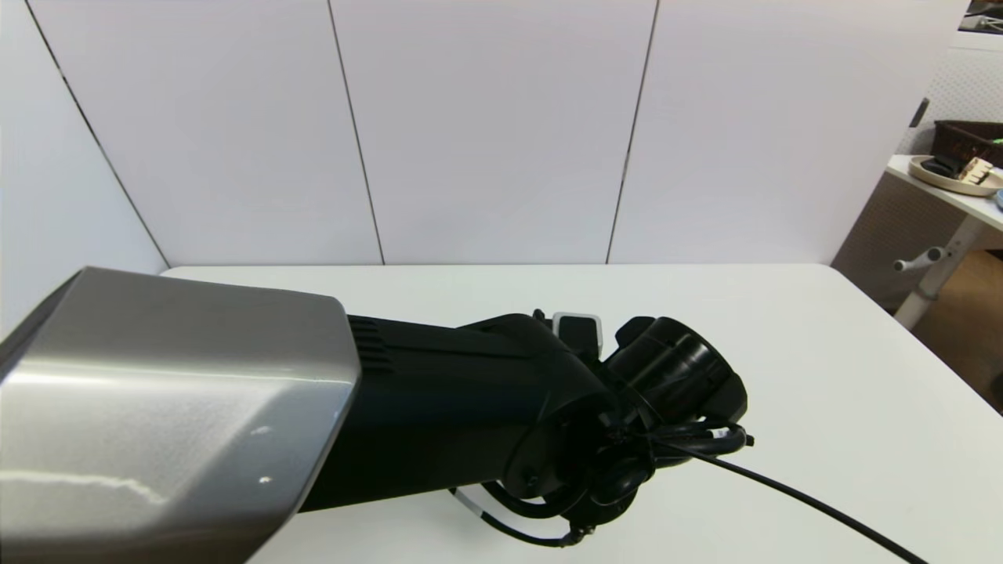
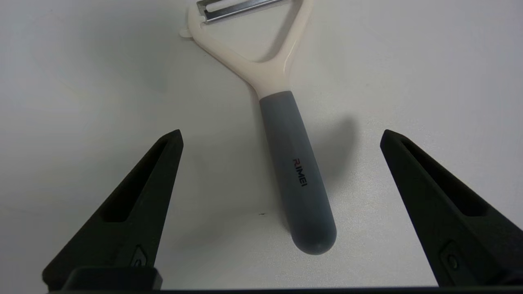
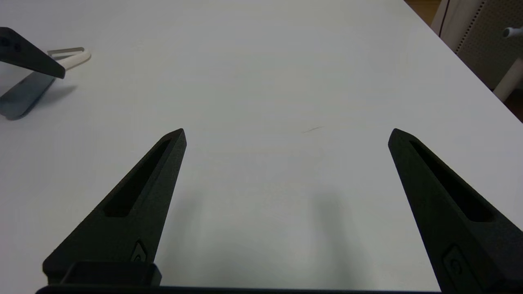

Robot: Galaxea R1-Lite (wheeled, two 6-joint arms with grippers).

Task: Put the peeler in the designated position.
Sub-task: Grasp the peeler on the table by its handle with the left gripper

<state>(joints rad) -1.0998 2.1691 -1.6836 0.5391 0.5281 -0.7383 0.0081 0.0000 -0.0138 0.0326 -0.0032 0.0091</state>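
Observation:
The peeler point(image 2: 286, 163) lies flat on the white table point(image 2: 81, 81), with its cream forked head and metal blade pointing away from my left gripper point(image 2: 282, 136). That gripper is open, a finger on each side of the dark grey handle, neither touching it. In the head view my left arm point(image 1: 470, 407) hides both the gripper and the peeler. My right gripper point(image 3: 286, 132) is open over bare tabletop, well off to one side; from there the peeler point(image 3: 24, 96) shows under one of the left gripper's fingers point(image 3: 30, 57). Nothing marks out the designated position.
White wall panels point(image 1: 501, 133) close off the back of the table. A black cable point(image 1: 807, 501) trails from the left wrist across the table's right front. Beyond the right edge stands another table with a beige dish point(image 1: 960, 174) and a dark crate point(image 1: 972, 141).

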